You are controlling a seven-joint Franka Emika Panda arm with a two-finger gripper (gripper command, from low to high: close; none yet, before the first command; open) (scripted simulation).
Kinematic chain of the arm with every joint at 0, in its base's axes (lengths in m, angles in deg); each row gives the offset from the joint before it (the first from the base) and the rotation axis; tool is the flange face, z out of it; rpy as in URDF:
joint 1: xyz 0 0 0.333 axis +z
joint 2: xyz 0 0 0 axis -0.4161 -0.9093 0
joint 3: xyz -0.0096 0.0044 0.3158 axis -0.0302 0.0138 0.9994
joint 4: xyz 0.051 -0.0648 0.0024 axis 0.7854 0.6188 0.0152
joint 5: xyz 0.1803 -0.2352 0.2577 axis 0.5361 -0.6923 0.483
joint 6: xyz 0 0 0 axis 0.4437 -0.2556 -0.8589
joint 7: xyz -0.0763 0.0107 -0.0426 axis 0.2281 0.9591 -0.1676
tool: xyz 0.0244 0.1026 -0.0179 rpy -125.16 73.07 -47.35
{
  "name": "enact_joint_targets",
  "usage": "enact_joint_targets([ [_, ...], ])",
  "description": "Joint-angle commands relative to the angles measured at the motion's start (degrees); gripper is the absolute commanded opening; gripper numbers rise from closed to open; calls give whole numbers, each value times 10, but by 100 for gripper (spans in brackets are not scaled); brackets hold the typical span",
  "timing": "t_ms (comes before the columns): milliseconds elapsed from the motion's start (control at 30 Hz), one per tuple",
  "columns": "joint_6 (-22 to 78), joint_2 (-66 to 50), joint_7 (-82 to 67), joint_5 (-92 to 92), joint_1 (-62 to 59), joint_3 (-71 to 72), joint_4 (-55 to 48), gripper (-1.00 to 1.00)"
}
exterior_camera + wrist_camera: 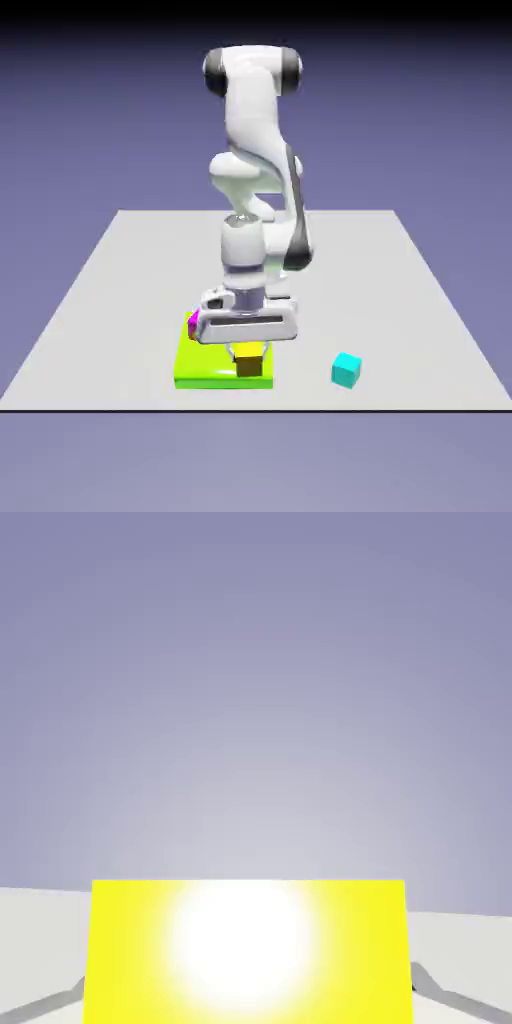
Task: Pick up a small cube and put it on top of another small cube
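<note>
Yellow cube (249, 361) gripped between the fingers of the gripper (248, 350), directly below the hand; cyan cube (346, 370) seen to the exterior view's right of the green block (224, 382).

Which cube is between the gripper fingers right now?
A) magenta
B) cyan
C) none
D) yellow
D: the yellow cube fills the space between the fingertips in the hand view, while the cyan cube sits off by itself on the table.
</note>
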State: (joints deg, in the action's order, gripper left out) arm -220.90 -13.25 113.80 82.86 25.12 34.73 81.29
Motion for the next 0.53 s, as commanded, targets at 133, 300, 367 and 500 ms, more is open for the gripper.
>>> enact_joint_targets([
  [133, 5, 59, 120, -98, 80, 68, 53, -100],
  [300, -54, -24, 167, -156, 139, -2, 27, -100],
  [367, -83, -65, 191, -185, 168, -37, 14, -100],
  [500, -73, -51, 183, -175, 158, -25, 19, 100],
])
